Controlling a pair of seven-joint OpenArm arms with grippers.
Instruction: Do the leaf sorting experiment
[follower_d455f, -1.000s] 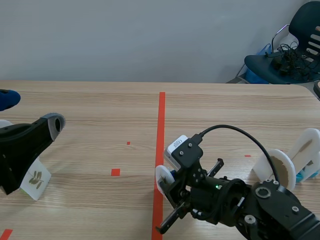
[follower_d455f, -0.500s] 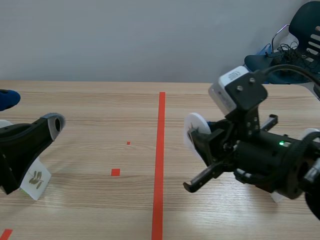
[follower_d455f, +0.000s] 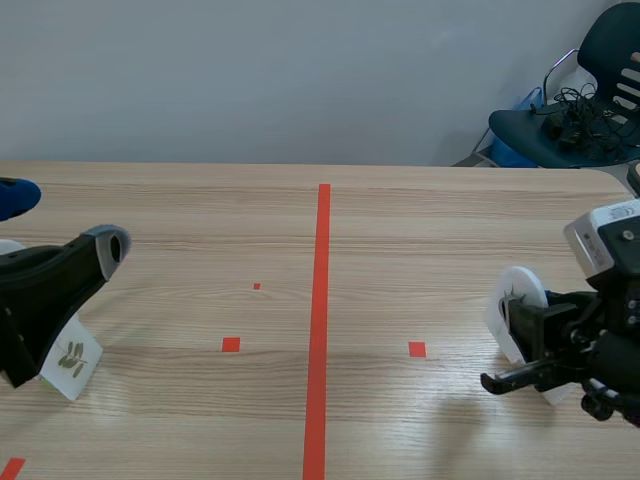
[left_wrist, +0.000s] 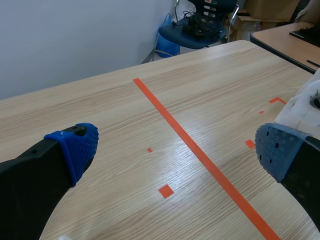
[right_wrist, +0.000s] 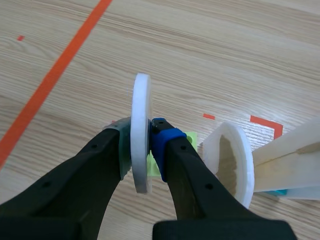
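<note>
Wooden worktop (follower_d455f: 200, 220) w/ orange tape marks carries everything. Left claw (left_wrist: 177, 150) hangs over it, fingers wide apart, nothing between. Right claw (right_wrist: 150, 145) is clamped on a white disc (right_wrist: 141, 110), held edge-up over the worktop's right side, near a second disc (right_wrist: 235, 155). To do it well, I'd say: steady squeeze, keep disc upright, lower slowly, don't knock its neighbour. Leaf card (follower_d455f: 72, 357) lies by the left arm. Hard to read: disc's face mark too small; green scrap (right_wrist: 190, 137) behind the fingers mostly hidden.
</note>
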